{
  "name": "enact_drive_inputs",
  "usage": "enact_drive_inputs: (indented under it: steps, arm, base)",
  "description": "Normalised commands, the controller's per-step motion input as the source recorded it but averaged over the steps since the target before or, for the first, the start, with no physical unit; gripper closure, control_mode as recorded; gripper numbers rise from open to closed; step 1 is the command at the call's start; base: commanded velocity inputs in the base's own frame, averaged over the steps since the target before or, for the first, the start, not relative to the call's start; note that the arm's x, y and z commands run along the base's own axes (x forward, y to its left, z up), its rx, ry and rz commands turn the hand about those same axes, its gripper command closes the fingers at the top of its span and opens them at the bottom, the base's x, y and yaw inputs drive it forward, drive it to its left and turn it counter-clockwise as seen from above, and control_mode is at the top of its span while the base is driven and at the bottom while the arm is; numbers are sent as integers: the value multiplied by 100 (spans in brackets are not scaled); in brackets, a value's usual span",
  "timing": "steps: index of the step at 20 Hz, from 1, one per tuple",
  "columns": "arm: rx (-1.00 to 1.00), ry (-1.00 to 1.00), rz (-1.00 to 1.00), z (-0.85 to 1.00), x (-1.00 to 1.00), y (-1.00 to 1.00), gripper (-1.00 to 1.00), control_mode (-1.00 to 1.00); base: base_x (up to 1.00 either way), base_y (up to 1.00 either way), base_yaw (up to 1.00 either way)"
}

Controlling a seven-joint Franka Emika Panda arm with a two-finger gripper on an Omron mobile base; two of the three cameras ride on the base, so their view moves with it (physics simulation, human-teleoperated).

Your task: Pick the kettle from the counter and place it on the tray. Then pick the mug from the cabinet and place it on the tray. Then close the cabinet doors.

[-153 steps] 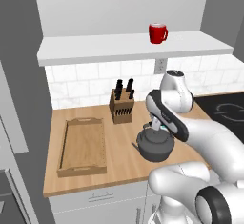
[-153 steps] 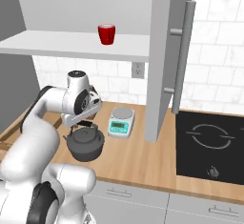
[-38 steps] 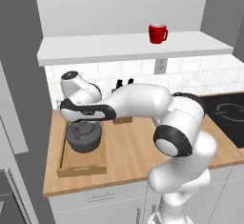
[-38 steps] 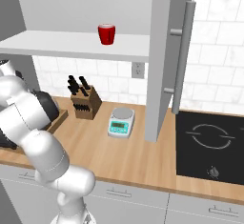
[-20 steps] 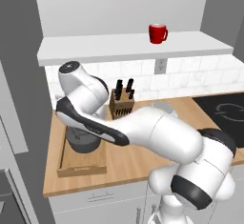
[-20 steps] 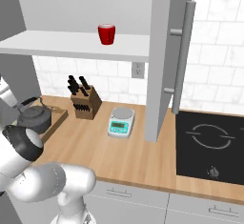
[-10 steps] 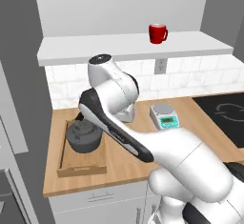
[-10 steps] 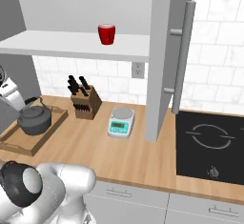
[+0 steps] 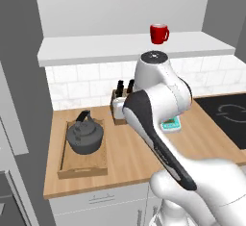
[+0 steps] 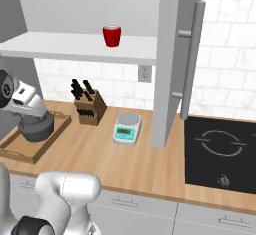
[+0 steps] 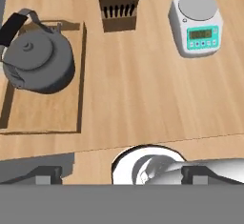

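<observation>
Fingers [image 11: 122, 173] stood released over the counter [image 11: 143, 99], holding nothing. Kettle [image 9: 84, 136] sat upright in the tray [image 9: 98, 169], off to their left. Mug [image 9: 159, 32] stood well above and behind on the cabinet [image 9: 96, 52] shelf (handle pointing right).

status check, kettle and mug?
Gripper open, empty, above the counter. Kettle sits in the tray. Mug on the cabinet shelf, doors open.
</observation>
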Motion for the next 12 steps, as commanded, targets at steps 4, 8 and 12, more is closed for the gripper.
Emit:
enact_drive_inputs:
  steps: [4, 8, 12]
  arm:
    - [5, -15, 26, 64, -8, -100, -100, -100]
    - [10, -31, 26, 73, 10, -88, -100, -100]
    - [14, -39, 21, 56, 29, -76, -100, -100]
  base:
    - [0, 0, 0]
    - [0, 0, 0]
    - [0, 0, 0]
